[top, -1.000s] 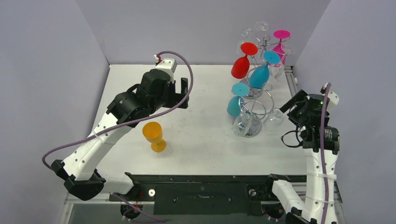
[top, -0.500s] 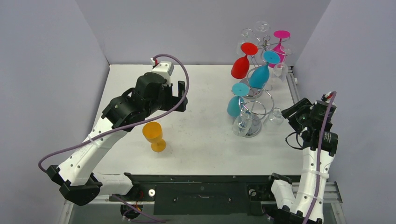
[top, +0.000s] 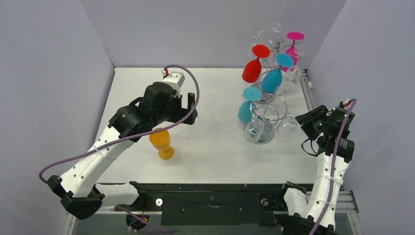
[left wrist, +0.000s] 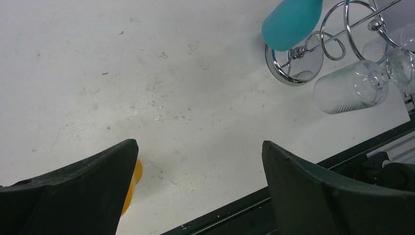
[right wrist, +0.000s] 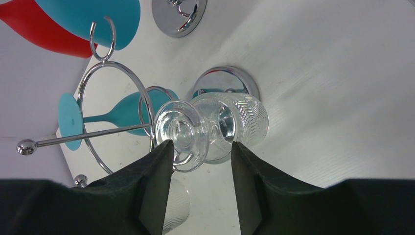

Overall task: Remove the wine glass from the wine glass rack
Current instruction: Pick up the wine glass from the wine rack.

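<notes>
Presently: right gripper (right wrist: 198, 147), fingers (right wrist: 155, 181) flanking the foot of the clear wine glass (right wrist: 215, 127), firm pinch or not, cannot tell. Glass hangs on the wine glass rack (right wrist: 230, 77) above its chrome base. Also left gripper (left wrist: 198, 144) — spread wide over the table (top: 215, 152), beside an orange glass (top: 163, 142).

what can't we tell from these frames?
- Right wrist view: whether the right gripper touches the clear glass; the glass's foot hides its stem and the contact spots.
- Top view: the right gripper's fingers, too small and dark to tell apart from the wrist.
- Left wrist view: the orange glass, mostly behind a finger of the left gripper.
- Top view: clear glasses on the far rack, too faint to count.
</notes>
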Robot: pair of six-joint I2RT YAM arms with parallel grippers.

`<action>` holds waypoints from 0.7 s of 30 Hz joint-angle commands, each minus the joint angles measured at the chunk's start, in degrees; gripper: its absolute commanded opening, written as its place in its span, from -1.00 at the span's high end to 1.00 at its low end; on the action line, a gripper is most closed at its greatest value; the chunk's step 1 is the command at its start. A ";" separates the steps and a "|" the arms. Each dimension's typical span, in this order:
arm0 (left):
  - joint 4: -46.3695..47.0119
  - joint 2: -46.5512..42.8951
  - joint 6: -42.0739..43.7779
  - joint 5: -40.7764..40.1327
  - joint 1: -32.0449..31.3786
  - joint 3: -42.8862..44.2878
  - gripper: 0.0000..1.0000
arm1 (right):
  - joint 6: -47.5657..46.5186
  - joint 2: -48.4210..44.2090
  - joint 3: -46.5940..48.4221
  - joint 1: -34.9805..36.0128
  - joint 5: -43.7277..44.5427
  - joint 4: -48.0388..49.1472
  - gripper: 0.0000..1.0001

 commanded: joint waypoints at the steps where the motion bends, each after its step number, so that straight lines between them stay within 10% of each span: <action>1: 4.38 -1.87 0.98 1.76 0.40 -0.47 -0.93 | 1.86 0.09 -1.78 -0.45 -2.68 3.54 0.17; 21: 5.66 -2.19 0.85 1.11 0.78 -1.86 -0.93 | 5.79 0.99 -3.93 -0.44 -5.91 6.16 0.62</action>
